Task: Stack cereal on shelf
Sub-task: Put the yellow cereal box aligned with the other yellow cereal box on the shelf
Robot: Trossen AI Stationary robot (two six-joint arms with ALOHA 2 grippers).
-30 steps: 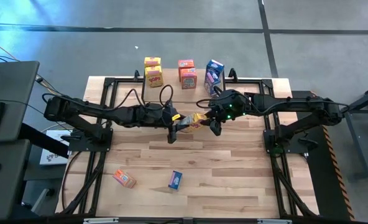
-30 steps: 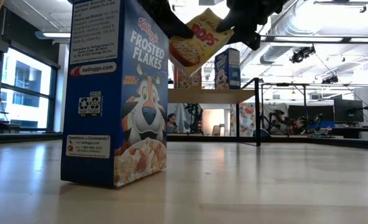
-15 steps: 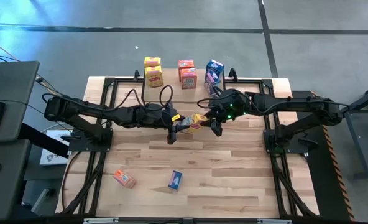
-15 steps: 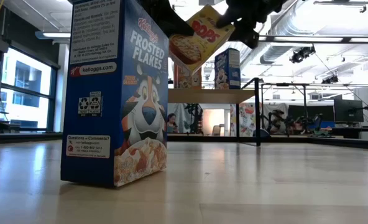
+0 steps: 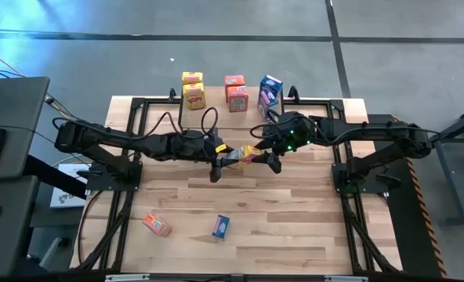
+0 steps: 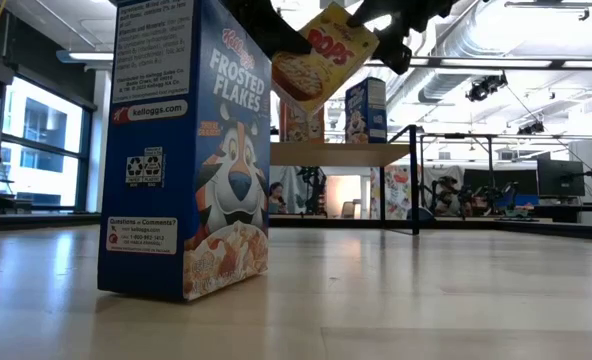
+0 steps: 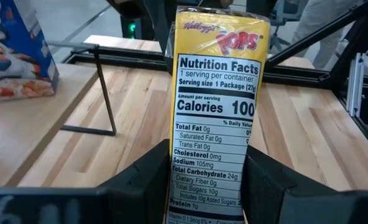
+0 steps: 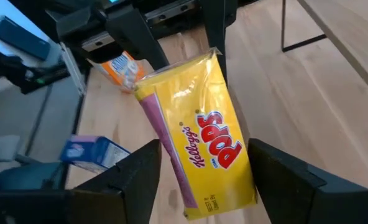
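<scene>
The yellow box (image 5: 248, 153) is hanging in mid-air over the counter (image 5: 295, 227), short of the shelf (image 6: 338, 153). My left gripper (image 5: 233, 157) is pinching it by its broad faces, while my right gripper (image 5: 265, 150) is sitting spread around its far end, fingers (image 8: 125, 183) apart from the cardboard.

The yellow Pops box (image 7: 216, 118) runs off the left wrist view's lower edge, its bottom end unseen.
</scene>
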